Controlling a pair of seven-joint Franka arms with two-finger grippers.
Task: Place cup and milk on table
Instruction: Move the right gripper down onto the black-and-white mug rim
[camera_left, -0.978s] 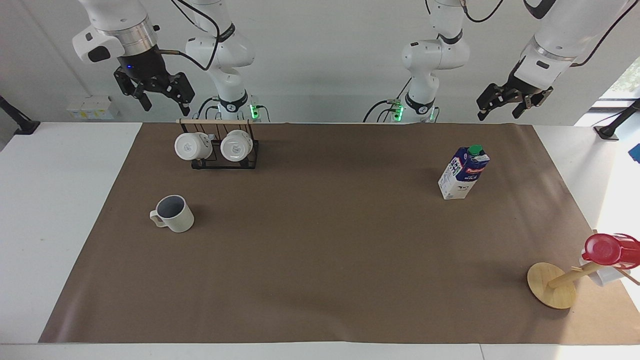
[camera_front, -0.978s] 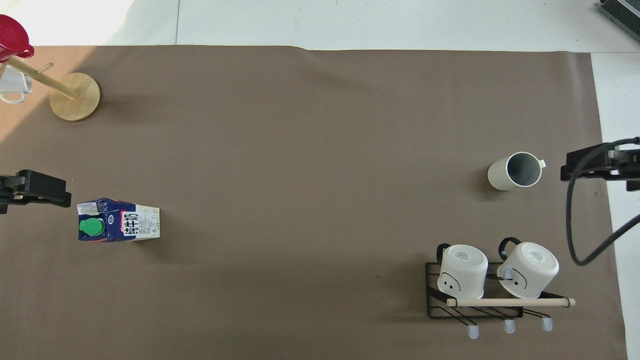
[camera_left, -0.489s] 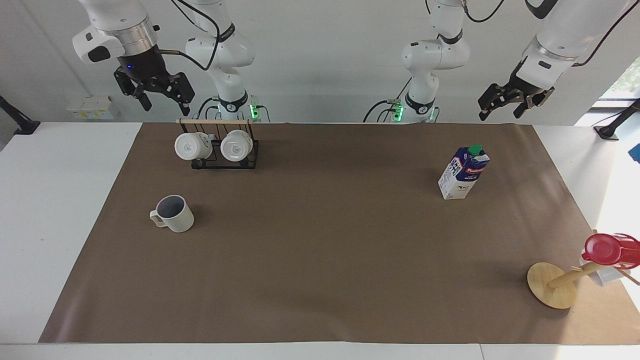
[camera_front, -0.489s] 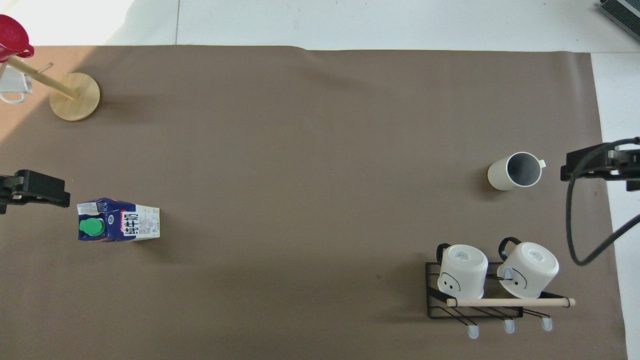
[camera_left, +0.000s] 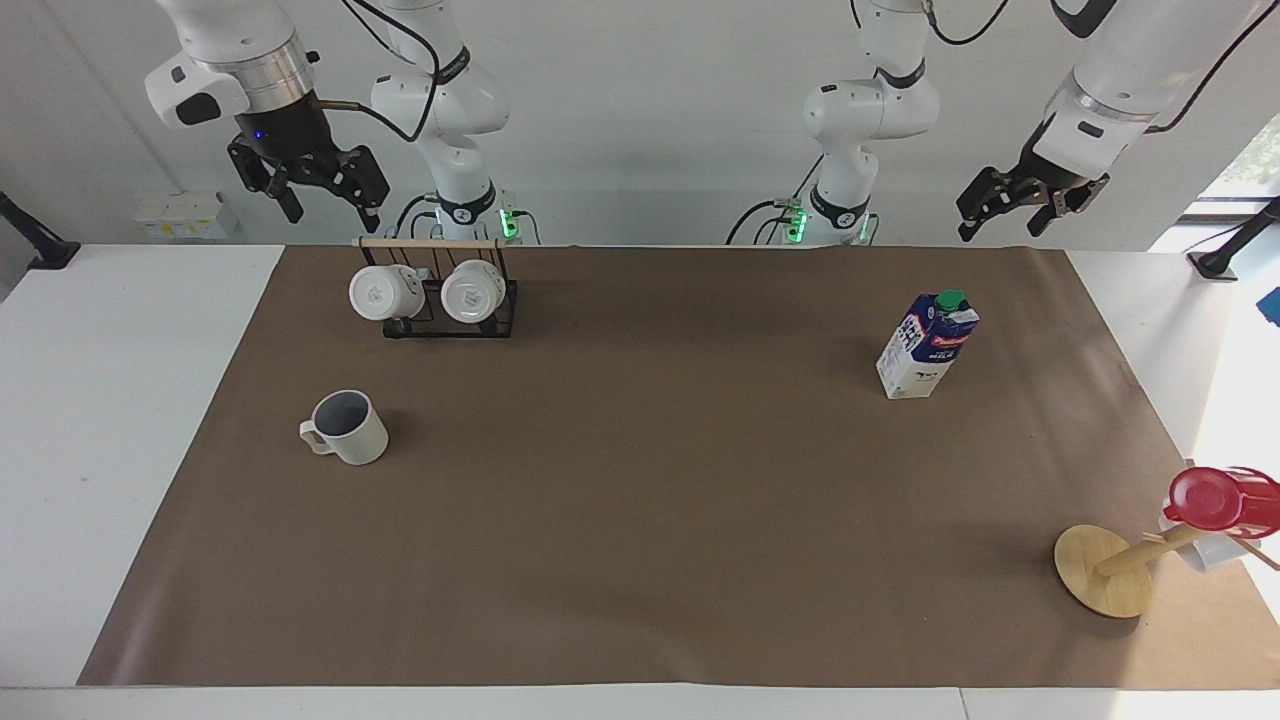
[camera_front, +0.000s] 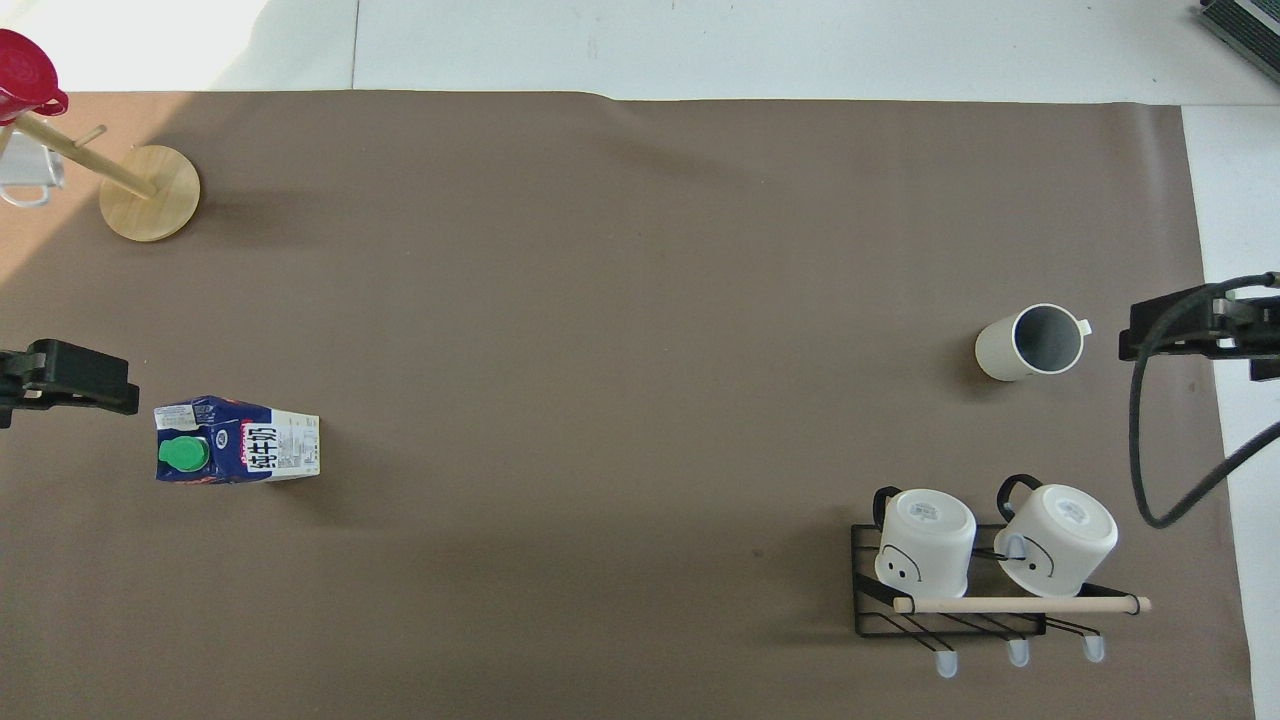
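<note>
The off-white smooth cup (camera_left: 349, 428) stands upright on the brown paper of the table (camera_left: 640, 520) toward the right arm's end; it also shows in the overhead view (camera_front: 1030, 343). The milk carton (camera_left: 927, 346) with its green cap stands upright toward the left arm's end, also in the overhead view (camera_front: 237, 452). My right gripper (camera_left: 333, 212) hangs open and empty high in the air, well above the cup's height. My left gripper (camera_left: 1000, 228) hangs open and empty high above the table's edge, apart from the carton.
A black wire rack (camera_left: 450, 310) with two smooth white mugs stands nearer to the robots than the cup. A wooden mug tree (camera_left: 1105, 572) with a red cup (camera_left: 1205, 498) stands at the left arm's end, farther from the robots than the carton.
Both grippers have hardly moved. The cup and the carton have not moved.
</note>
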